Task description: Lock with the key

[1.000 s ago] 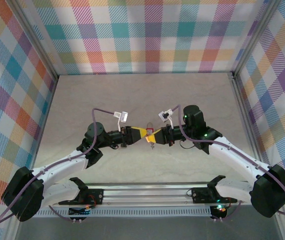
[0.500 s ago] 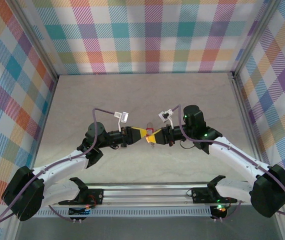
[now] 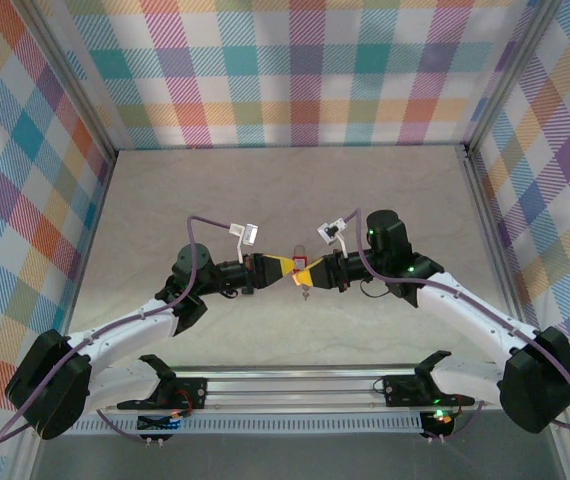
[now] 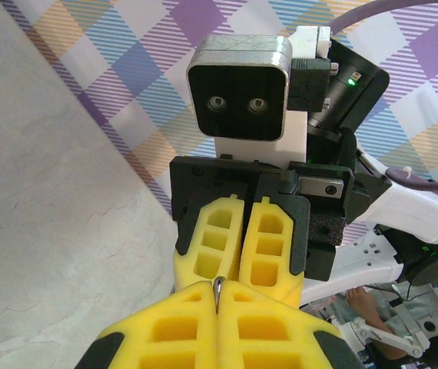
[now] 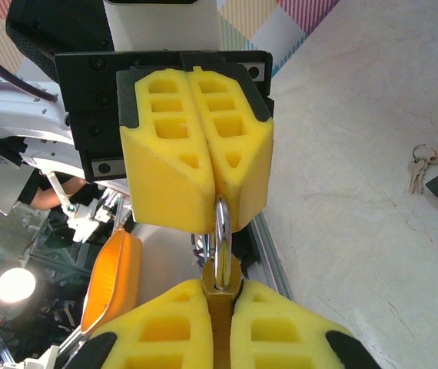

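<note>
Since a second ago, the left claw (image 4: pixel 217 300) has been squeezed shut on the metal loop (image 5: pixel 221 231) of the padlock (image 5: pixel 220 290), whose body is pinched by the right claw (image 4: pixel 240 273).

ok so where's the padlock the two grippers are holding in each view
Top external: the padlock is at the centre, where the two gripper tips meet.
Left wrist: bottom centre, a thin metal edge of it pinched between the near yellow fingers.
Right wrist: bottom centre, its brass body, with the loop running up into the opposite yellow fingers.
Shared landmark: the left gripper, shut on the loop.
</note>
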`<state>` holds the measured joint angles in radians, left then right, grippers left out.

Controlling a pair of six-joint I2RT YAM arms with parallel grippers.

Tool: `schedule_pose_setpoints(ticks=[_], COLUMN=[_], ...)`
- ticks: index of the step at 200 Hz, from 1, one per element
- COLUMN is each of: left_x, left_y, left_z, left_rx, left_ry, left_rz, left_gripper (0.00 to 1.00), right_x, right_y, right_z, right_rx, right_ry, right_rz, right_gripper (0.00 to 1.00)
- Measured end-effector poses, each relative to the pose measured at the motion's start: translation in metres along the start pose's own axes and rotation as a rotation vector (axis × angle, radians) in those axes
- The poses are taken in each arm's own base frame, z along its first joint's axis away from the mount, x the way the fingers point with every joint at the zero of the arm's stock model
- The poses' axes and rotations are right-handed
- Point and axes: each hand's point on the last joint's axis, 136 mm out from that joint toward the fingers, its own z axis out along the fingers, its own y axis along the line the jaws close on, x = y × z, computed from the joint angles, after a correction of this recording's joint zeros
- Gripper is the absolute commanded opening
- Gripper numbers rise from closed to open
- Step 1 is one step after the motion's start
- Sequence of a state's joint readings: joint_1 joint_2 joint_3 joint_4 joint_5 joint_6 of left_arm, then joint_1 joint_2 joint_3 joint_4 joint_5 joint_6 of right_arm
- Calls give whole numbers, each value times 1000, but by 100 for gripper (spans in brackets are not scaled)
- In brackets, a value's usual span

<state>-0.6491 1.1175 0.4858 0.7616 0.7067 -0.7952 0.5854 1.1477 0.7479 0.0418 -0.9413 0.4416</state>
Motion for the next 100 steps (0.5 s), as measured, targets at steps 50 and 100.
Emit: schedule_pose_setpoints(ticks=[50, 100], left_x=[0, -3], left_y=[-3, -7], left_z=[0, -2], left_rx=[15, 35], left_ry=[1, -18], left_rz=[9, 30], left_gripper=[0, 0], right_x=[-2, -5], right_y=[5, 9], right_z=[0, -1], right_rx=[-26, -43], right_ry=[0, -7], right_rz=[21, 29], right_gripper=[0, 0])
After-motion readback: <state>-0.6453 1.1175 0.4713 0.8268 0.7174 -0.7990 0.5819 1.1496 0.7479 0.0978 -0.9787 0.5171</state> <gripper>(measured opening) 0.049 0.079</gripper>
